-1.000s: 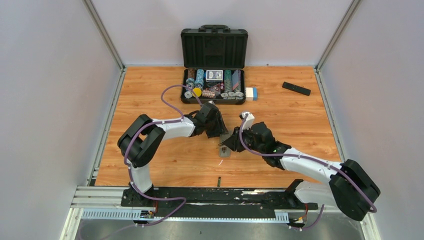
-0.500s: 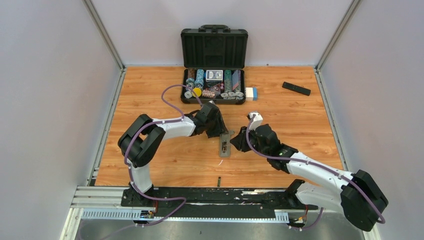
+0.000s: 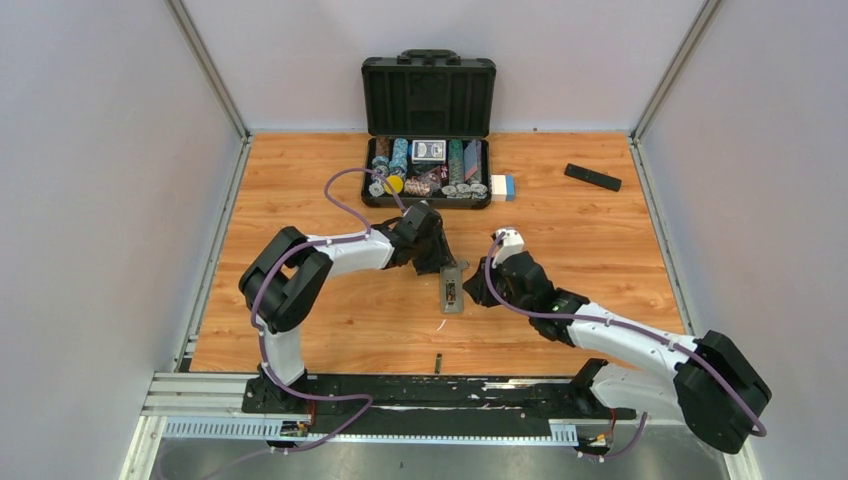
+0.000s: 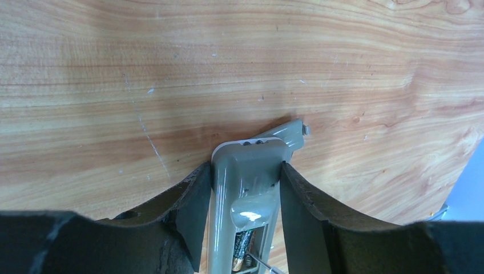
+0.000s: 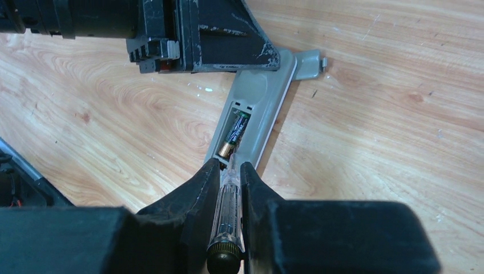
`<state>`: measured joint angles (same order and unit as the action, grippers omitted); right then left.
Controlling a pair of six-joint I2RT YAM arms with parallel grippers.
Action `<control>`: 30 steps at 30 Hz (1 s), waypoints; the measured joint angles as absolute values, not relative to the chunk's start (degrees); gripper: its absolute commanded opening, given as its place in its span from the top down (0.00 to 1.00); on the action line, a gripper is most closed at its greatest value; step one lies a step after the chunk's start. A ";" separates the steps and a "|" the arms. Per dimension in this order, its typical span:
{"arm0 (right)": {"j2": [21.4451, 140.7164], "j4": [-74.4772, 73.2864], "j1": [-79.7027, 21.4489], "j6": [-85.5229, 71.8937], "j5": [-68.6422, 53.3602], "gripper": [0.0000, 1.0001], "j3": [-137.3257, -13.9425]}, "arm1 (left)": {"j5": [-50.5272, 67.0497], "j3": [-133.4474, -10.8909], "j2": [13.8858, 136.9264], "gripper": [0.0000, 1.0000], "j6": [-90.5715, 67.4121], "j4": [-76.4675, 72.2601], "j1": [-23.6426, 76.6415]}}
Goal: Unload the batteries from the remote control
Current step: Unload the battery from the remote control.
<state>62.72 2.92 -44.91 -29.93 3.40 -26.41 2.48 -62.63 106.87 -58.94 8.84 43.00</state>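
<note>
Wood-grain desk, seen from above: my left hand pins the far end of the grey remote control, whose long axis runs away from my bases. My right hand sits just beside its right flank, the nearer hand to the open bay. A slim dark cylinder, likely a battery already out, lies alone near the front edge.

From the left wrist, my fingers stand half spread, pressed on both sides of the remote. One battery lies lengthwise in the bay, and the loose cover pokes out beyond the remote's end.

From the right wrist, that hand is nearly closed on a screwdriver. The battery lies straight ahead, almost in line with the blade, brassy end nearest. I judge the next move is prying under that end.
</note>
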 measured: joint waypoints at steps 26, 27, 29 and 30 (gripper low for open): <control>65.49 22.94 -44.88 -38.09 6.98 1.00 -16.93 | 1.43 -64.18 107.59 0.49 -60.34 11.27 43.59; 65.49 23.07 -44.95 -38.41 7.33 1.00 -16.80 | 1.43 -64.18 107.59 0.49 -60.34 11.29 43.59; 65.49 23.73 -44.95 -39.00 7.68 1.00 -16.43 | 1.43 -64.18 107.59 0.49 -60.34 11.27 43.59; 65.49 24.40 -44.95 -39.40 7.99 1.00 -15.99 | 1.45 -64.18 107.59 0.49 -60.34 11.27 43.59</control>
